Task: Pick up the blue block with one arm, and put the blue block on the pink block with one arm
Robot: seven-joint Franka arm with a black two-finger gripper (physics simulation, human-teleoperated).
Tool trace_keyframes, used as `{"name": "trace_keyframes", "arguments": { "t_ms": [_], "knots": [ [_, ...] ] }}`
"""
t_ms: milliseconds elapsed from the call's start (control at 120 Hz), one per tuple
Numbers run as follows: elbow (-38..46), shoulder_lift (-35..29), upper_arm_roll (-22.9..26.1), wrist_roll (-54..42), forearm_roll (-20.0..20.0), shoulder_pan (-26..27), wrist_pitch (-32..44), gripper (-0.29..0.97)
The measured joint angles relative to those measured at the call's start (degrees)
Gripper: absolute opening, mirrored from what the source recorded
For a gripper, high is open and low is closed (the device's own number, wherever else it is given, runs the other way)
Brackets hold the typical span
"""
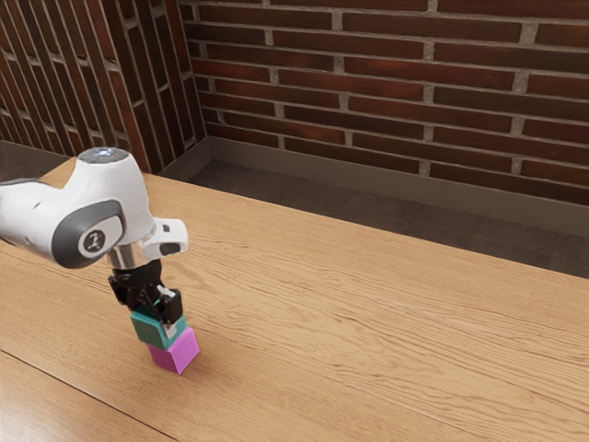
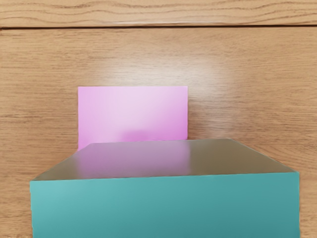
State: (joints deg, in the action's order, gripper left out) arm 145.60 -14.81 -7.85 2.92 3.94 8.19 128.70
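The blue block (image 1: 153,332), teal in colour, is only partly over the pink block (image 1: 180,352) near the table's front left in the exterior view. Their faces look to be touching, but I cannot tell for sure. My gripper (image 1: 155,315) comes straight down onto the blue block, with its black fingers (image 1: 171,309) shut on the block's upper sides. In the wrist view the blue block (image 2: 166,203) is large, right under my hand, and part of the pink block (image 2: 132,116) shows beyond it.
The wooden table (image 1: 368,313) stretches wide toward the exterior view's right. Its far edge runs along a dark floor strip below a brick wall (image 1: 386,83). A plank seam (image 2: 158,27) crosses the tabletop beyond the pink block.
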Motion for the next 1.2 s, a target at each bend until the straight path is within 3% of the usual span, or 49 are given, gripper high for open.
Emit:
{"name": "trace_keyframes", "arguments": {
  "t_ms": [417,1200],
  "knots": [
    [-0.64,0.22,-2.06,0.6,2.65,-0.02,-0.15,0.3],
    [-4.0,5.29,-1.91,1.57,2.38,0.07,1.93,0.3]
  ]
}}
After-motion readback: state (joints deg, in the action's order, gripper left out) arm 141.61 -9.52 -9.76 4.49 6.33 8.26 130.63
